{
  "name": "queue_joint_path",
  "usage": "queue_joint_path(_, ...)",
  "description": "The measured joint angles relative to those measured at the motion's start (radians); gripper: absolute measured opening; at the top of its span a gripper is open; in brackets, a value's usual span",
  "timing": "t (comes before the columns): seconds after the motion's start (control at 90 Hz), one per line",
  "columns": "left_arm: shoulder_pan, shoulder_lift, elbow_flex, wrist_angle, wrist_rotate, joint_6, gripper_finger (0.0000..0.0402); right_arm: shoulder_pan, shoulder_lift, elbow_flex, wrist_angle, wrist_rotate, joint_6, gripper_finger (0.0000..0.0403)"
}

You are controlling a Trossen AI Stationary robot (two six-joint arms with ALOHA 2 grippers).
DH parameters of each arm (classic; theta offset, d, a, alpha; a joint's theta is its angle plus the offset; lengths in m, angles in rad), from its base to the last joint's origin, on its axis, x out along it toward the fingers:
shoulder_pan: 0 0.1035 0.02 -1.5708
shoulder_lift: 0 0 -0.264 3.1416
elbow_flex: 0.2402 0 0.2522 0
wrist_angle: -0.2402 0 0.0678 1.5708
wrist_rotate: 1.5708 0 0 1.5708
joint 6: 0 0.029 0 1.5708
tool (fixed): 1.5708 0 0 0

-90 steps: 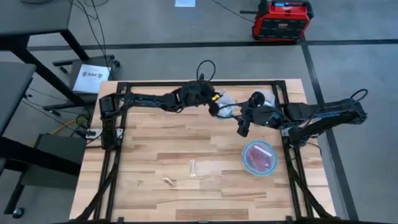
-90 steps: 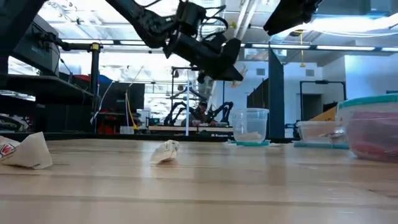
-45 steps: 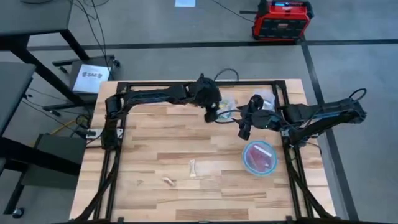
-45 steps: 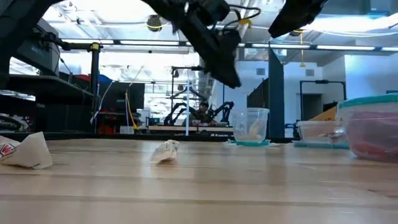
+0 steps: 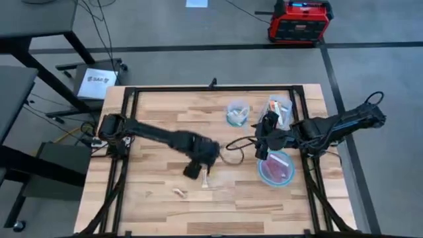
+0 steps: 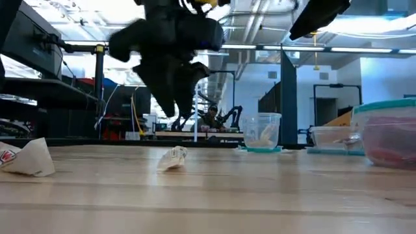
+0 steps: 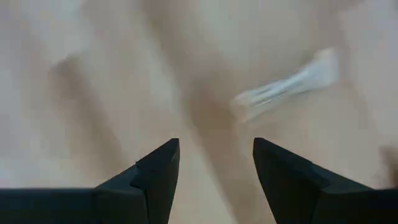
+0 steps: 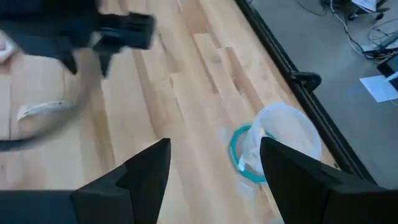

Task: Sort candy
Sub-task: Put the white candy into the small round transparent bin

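Candy: two loose pieces on the wood, a pale silvery-white wrapper [image 5: 205, 178] mid-table and a small tan one [image 5: 179, 192] nearer the front edge; low view shows a crumpled pale piece [image 6: 173, 158] and a white wrapper with red print [image 6: 26, 158] at far left. Red/magenta packets sit in the blue-rimmed container [image 5: 275, 167] on the right. A pale piece sits in the clear cup [image 5: 236, 112] at the back; a second clear container [image 5: 279, 109] beside it also holds something

Left gripper [image 5: 192, 170] is low over the table just beside the silvery wrapper, not touching. Left wrist view: fingers [image 7: 155, 171] apart with nothing between them, wrapper [image 7: 287, 88] lying ahead on the table

Right gripper [image 5: 262, 149] hovers at the back rim of the red-candy container, off the table. Right wrist view: fingers [image 8: 144, 171] spread wide, empty, clear cup [image 8: 271, 145] ahead
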Motion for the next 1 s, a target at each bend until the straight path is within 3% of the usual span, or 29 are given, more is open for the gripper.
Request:
queue_joint_path(0.222, -0.084, 0.001, -0.053, 0.131, -0.001, 0.281, 0.0192, -0.005, 0.007, 0.0, -0.005, 0.015, -0.007, 0.0232)
queue_joint_path(0.544, -0.09, 0.002, -0.157, 0.313, 0.013, 0.517, 0.0177, 0.009, 0.011, 0.0, 0.004, 0.015, 0.023, 0.0232)
queue_joint_path(0.7, -0.091, 0.004, -0.208, 0.354, 0.02, 0.557, 0.0146, 0.026, 0.011, 0.0, 0.003, 0.015, 0.043, 0.0232)
queue_joint_path(1.0, -0.076, 0.077, -0.196, 0.404, 0.024, 0.584, 0.0101, 0.03, 0.011, 0.0, 0.002, 0.015, 0.055, 0.0232)
